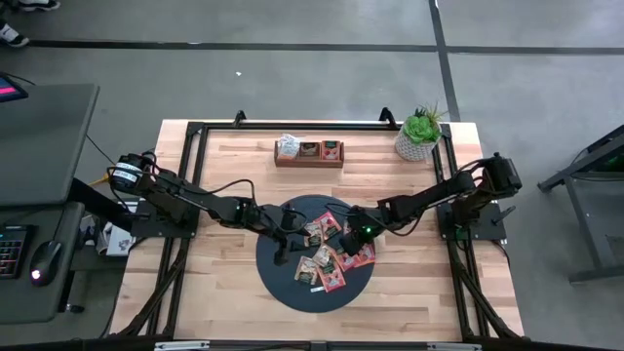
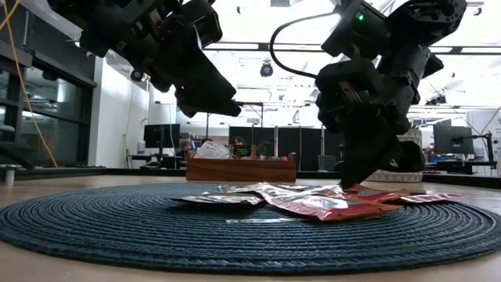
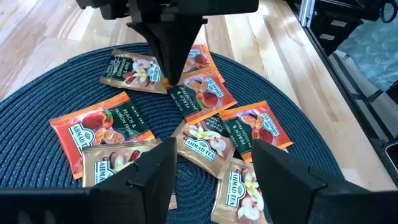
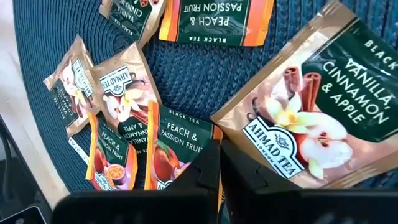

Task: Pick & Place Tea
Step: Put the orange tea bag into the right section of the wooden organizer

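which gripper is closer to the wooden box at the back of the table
Neither clearly; the high view shows both about equally far. The left gripper and right gripper both hang over the round mat, on either side below the wooden box.

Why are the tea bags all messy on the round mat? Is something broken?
Nothing looks broken. The tea sachets lie in a loose heap on the mat, overlapping and turned every which way. The right gripper is shut and down among them; the left gripper hangs open above the mat.
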Robot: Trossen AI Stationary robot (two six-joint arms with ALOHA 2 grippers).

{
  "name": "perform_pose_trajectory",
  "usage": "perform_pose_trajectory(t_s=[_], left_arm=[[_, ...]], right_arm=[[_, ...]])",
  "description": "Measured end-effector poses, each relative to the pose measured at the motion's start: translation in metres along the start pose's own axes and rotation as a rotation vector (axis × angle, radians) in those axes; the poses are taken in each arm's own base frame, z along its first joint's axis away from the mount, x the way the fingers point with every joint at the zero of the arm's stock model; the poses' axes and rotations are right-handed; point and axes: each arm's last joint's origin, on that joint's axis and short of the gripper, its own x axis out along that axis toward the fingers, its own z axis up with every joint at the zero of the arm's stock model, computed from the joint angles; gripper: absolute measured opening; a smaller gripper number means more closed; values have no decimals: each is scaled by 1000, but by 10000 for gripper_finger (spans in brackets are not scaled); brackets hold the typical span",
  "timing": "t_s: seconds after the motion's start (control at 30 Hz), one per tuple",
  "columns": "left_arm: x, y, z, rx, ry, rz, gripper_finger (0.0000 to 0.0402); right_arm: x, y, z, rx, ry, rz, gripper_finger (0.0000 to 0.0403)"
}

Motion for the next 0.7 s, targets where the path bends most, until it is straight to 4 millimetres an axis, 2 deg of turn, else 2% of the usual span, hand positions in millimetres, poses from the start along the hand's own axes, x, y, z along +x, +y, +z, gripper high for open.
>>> perform_pose_trajectory(t_s=[0.3,0.7], left_arm=[[0,0,0,0,0,0,206],[0,-1,0,0,4,-18,206]], right_arm=[[-4,7,2,-31,-19,60,1],[-65,25,4,-123,-207,137,0]])
